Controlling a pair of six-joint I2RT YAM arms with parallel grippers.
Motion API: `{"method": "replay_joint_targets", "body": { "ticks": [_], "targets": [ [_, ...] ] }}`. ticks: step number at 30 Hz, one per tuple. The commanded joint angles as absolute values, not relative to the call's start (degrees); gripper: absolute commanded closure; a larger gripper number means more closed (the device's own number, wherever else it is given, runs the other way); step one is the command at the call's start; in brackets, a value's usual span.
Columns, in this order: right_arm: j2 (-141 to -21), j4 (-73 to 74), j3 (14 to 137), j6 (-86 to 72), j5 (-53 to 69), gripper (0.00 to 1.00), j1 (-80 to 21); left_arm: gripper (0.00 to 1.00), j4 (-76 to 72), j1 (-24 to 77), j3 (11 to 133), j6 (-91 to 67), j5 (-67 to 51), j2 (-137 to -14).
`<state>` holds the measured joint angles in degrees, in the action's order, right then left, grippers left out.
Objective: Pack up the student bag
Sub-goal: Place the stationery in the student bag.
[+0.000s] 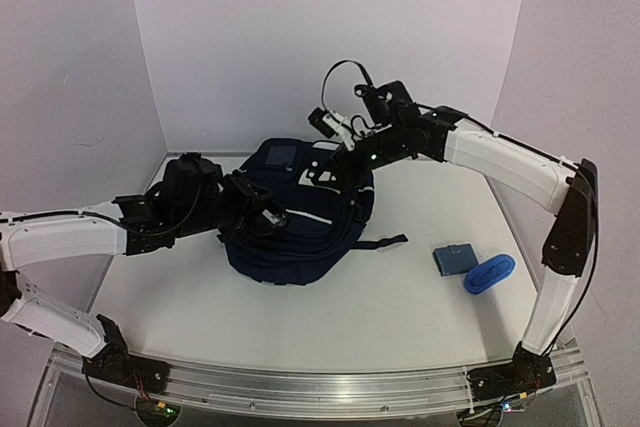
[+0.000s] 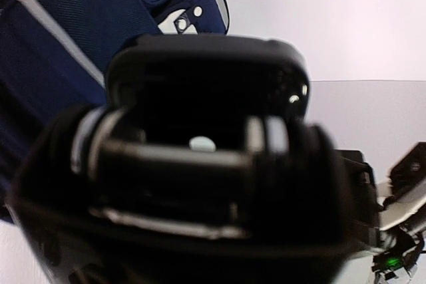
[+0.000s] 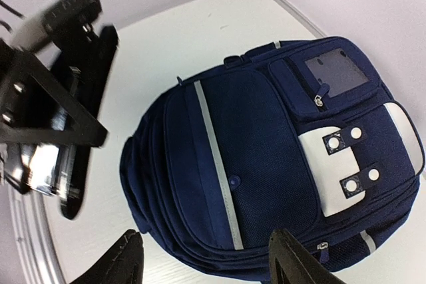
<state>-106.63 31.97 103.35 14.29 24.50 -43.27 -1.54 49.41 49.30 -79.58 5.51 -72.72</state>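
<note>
One student bag (image 1: pixel 300 237) lies centrally on the surface (image 1: pixel 400 307), front panel up. One small blue pouch (image 1: pixel 455 258) and one blue oval item (image 1: pixel 490 274) lie to its right, side by side. Right gripper (image 3: pixel 206 244): above the bag, jaws wide apart, holding nothing. Left gripper (image 1: pixel 264 215): at the bag's left side; opening and contact cannot be determined.

Fig. 1. I have the student bag (image 1: pixel 300 237) mid-table (image 1: pixel 400 312), left gripper (image 1: pixel 262 215) at its left flank, right gripper (image 3: pixel 205 237) above it. Right of the bag, well apart: pouch (image 1: pixel 455 258), with an oblong case (image 1: pixel 489 273) just beside it.
</note>
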Motion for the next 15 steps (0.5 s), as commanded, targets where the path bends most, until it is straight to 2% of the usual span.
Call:
{"method": "replay_joint_targets", "body": {
  "ticks": [1,15],
  "targets": [
    [-110.6,31.6,102.6,25.8,15.7,0.36,-48.8,0.84,2.5,50.2,47.7,-81.7,9.9,-64.2],
    [-123.4,25.7,107.4,29.6,4.0,0.29,-54.5,0.85,9.5,50.6,46.1,-83.6,13.7,-57.5]
  ]
}}
